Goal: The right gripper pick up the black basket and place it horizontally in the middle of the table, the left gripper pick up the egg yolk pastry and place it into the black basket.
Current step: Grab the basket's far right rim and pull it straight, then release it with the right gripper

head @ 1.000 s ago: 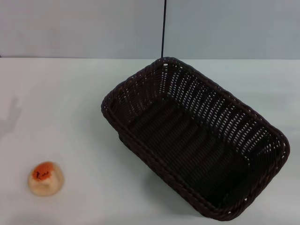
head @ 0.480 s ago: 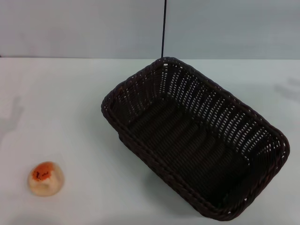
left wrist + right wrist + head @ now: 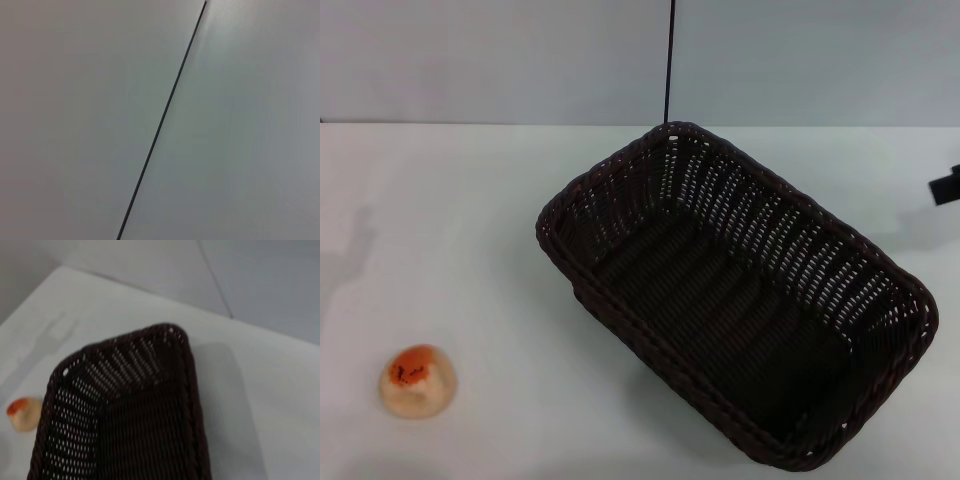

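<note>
The black basket [image 3: 735, 295] lies empty on the white table [image 3: 470, 250], set at a slant from the middle toward the front right. It also shows in the right wrist view [image 3: 130, 415]. The egg yolk pastry [image 3: 416, 380] sits on the table at the front left, apart from the basket, and shows past the basket's rim in the right wrist view [image 3: 24, 413]. A black part of the right gripper [image 3: 947, 186] pokes in at the right edge of the head view, beyond the basket's far right side. The left gripper is out of view.
A pale wall with a thin dark vertical seam [image 3: 669, 60] stands behind the table; the left wrist view shows only this wall and the seam [image 3: 160, 125]. An arm's shadow [image 3: 355, 245] falls on the table at the far left.
A black part of the right gripper has come into view at the right edge of the head view. The shadow at the left has shifted a little. Basket and pastry have not moved.
</note>
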You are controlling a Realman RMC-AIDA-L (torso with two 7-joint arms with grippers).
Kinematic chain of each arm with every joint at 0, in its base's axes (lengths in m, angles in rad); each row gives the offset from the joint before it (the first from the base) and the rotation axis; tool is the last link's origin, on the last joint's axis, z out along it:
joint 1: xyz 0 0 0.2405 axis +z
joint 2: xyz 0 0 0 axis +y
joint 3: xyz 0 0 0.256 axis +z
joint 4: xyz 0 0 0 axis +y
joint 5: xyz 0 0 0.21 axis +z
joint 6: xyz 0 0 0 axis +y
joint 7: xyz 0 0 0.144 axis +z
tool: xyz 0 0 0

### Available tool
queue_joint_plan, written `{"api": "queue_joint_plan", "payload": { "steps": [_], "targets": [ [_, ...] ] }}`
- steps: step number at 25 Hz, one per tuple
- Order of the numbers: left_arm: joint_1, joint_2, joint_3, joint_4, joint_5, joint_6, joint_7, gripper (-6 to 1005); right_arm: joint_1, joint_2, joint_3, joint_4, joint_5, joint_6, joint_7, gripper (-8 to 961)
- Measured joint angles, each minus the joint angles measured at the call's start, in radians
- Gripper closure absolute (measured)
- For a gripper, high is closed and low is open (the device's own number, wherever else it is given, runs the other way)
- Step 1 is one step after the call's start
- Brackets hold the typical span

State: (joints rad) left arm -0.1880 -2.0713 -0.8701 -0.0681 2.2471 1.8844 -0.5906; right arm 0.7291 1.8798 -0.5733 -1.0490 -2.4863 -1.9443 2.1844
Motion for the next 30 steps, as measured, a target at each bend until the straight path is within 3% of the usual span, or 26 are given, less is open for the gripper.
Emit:
{"api": "queue_joint_plan", "payload": {
  "steps": [11,20,30],
  "targets": [
    [0.01,0.0,0.005,-0.012,0.0,-0.011,0.0,157,0.01,0.037,-0.169,0.011,-0.011,0.059,0.039,337],
    [0.011,0.001,0.005,-0.016,0.0,-0.012,-0.003,156,0.02,0.101,-0.199,0.02,-0.109,0.102,0.038,354],
    [0.017,0.0,0.016,-0.023,0.002,-0.012,-0.003,156,0.02,0.128,-0.249,0.076,-0.108,0.157,0.032,372]
  ]
}}
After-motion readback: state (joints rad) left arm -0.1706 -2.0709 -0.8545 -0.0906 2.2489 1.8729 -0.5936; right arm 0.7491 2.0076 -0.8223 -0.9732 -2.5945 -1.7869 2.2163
